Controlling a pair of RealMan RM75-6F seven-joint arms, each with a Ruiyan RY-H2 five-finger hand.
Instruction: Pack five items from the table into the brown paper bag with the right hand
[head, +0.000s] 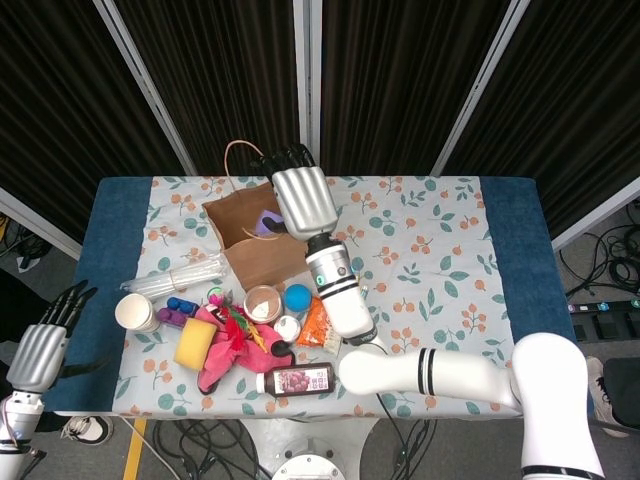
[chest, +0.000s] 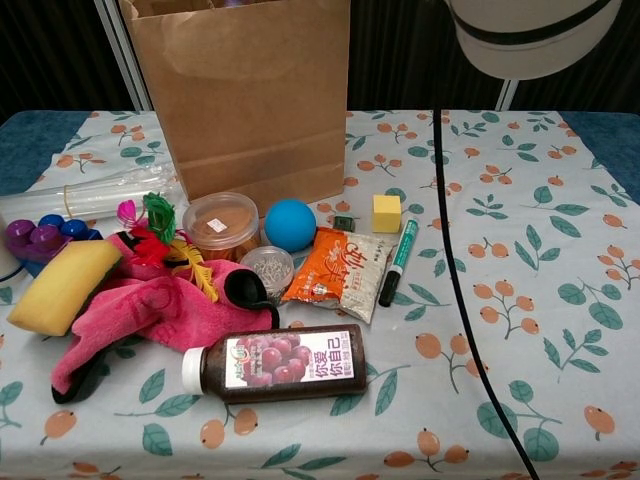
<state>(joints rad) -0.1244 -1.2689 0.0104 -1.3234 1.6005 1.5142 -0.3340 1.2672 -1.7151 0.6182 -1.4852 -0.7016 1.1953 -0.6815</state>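
Observation:
The brown paper bag stands open at the back left of the table; in the chest view the brown paper bag fills the upper left. My right hand hovers over the bag's mouth with its fingers stretched toward the far side. A purple item shows inside the mouth, just below and left of the hand, and no finger visibly wraps it. My left hand hangs off the table's left edge, fingers apart and holding nothing. Only my right forearm appears in the chest view.
In front of the bag lie a blue ball, an orange packet, a green marker, a yellow cube, a juice bottle, a round jar, a yellow sponge and a pink cloth. A paper cup stands far left.

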